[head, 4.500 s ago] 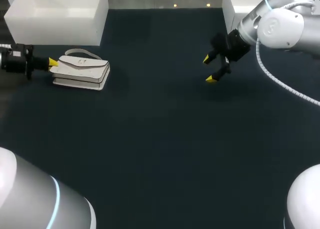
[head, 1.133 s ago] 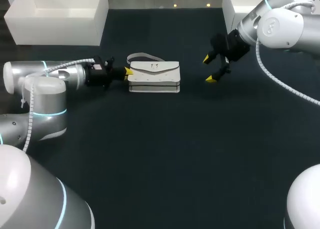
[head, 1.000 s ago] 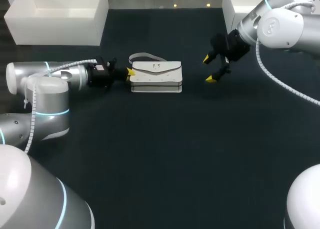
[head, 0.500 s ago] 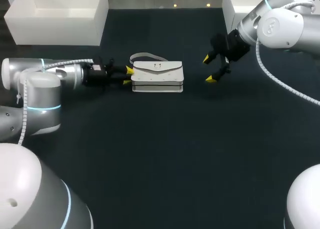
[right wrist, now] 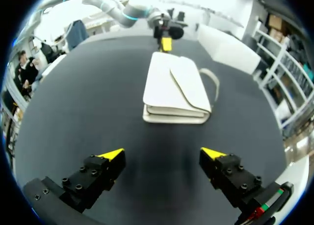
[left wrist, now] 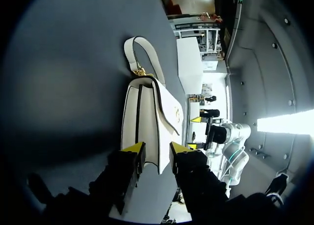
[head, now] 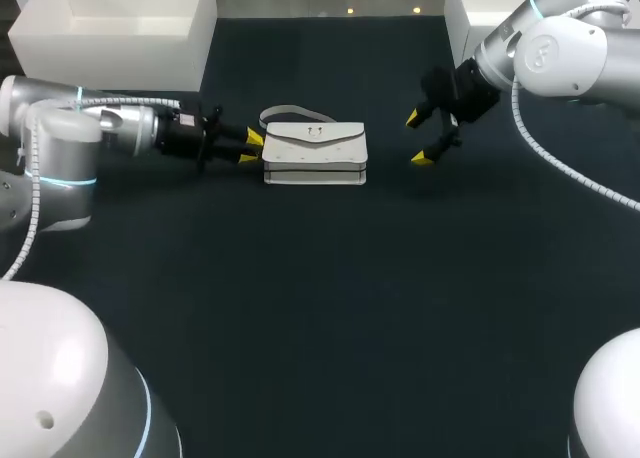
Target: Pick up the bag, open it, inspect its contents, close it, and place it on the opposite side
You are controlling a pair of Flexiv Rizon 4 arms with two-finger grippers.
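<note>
- White leather flap handbag (head: 315, 150) with a looped strap, flat on the dark tabletop (head: 320, 318). About midway between the left and right edges, nearer the far edge than the near one. Flap facing up, strap loop off the far-left corner.
- Left gripper (head: 251, 148) low over the tabletop at the handbag's left end. Released, yellow tips parted and just beside that end. In the left wrist view, tips in front of the handbag's near end, not clamped on it.
- Right gripper (head: 418, 138) to the right of the handbag and apart from it. Spread wide, grasping nothing, fingers pointing toward the handbag's right end.
- Bare strip of tabletop between the handbag and the right gripper.
- Wide bare stretch from the handbag to the near edge, and another on to the right edge.
- White rectangular box (head: 110, 38) at the far-left corner, second white box (head: 468, 13) toward the far-right corner. Bare tabletop between them, behind the handbag.
</note>
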